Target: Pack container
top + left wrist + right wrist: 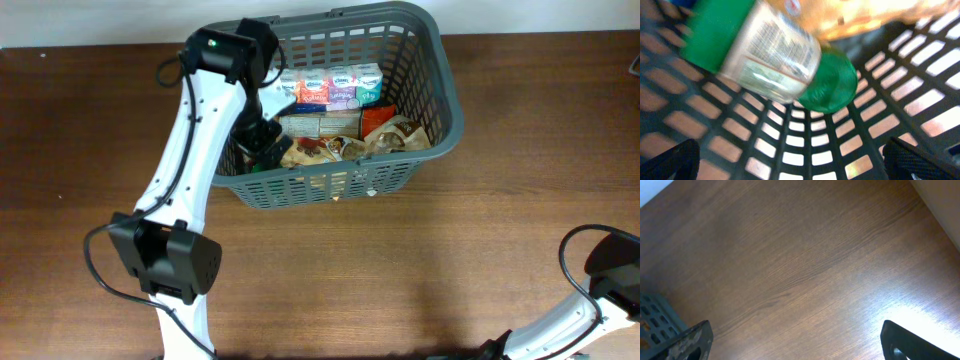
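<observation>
Your dark grey basket (445, 110) sits at the far middle of the table (805, 255), holding boxes and packets. Your left gripper (262, 145) hangs inside its left end, fingers spread wide and holding nothing, near a green-lidded jar (775, 55). Your right gripper (800, 340), also spread, hovers over the wood.

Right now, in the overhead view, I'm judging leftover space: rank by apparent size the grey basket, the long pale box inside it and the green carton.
1. grey basket, by far the largest.
2. long pale box.
3. green carton, smallest as it shows here, though part of it may be hidden.
</observation>
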